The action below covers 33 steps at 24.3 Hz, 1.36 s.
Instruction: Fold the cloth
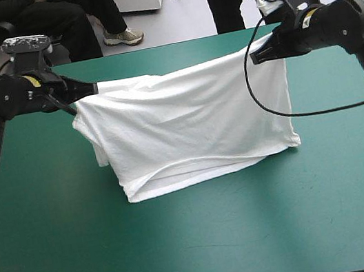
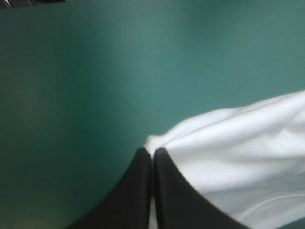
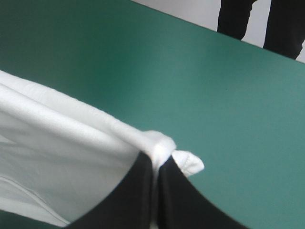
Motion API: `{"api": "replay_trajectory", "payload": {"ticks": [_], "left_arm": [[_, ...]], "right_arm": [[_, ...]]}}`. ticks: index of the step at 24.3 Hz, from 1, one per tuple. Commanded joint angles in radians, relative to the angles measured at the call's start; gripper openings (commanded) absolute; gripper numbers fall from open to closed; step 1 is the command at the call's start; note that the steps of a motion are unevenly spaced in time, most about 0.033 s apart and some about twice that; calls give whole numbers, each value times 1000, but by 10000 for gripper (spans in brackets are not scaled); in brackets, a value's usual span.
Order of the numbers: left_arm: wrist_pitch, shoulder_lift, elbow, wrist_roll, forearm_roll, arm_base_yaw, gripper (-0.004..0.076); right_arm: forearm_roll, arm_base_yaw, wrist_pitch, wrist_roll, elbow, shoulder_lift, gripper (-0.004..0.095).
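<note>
Folding is, we judge, midway: our left end effector and right end effector each clamp a top corner of the T-shirt, stretched between them with its lower layers resting on the table, and laying it flat is not yet done.

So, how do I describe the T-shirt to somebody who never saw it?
Find the teal-green table; above its far half the left gripper and right gripper face each other. The T-shirt is the white cloth stretched between them, its lower edge on the table, the only cloth there.
</note>
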State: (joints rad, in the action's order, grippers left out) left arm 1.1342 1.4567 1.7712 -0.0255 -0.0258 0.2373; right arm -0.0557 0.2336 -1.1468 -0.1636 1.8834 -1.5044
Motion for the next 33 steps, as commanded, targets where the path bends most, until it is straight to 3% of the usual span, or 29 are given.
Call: {"api": "replay_trajectory", "payload": {"ticks": [1,12,19,27,29,33], "left_arm": [[-26,-94,52,15,-27,3,-17],[-1,-278,58,36,-91,3,-17],[11,-303,83,36,-91,3,-17],[-155,-90,107,36,-75,3,-17],[-217,-5,187,36,-75,3,-17],[-238,142,383,36,-73,1,-17]], "right_arm": [[-6,-2,48,4,36,102,-17],[-75,-2,48,4,36,274,-17],[-82,-2,50,12,36,302,-17],[-48,-2,209,12,36,121,-17],[-23,-2,313,12,58,48,-17],[-10,-27,364,12,182,-76,-17]]}}
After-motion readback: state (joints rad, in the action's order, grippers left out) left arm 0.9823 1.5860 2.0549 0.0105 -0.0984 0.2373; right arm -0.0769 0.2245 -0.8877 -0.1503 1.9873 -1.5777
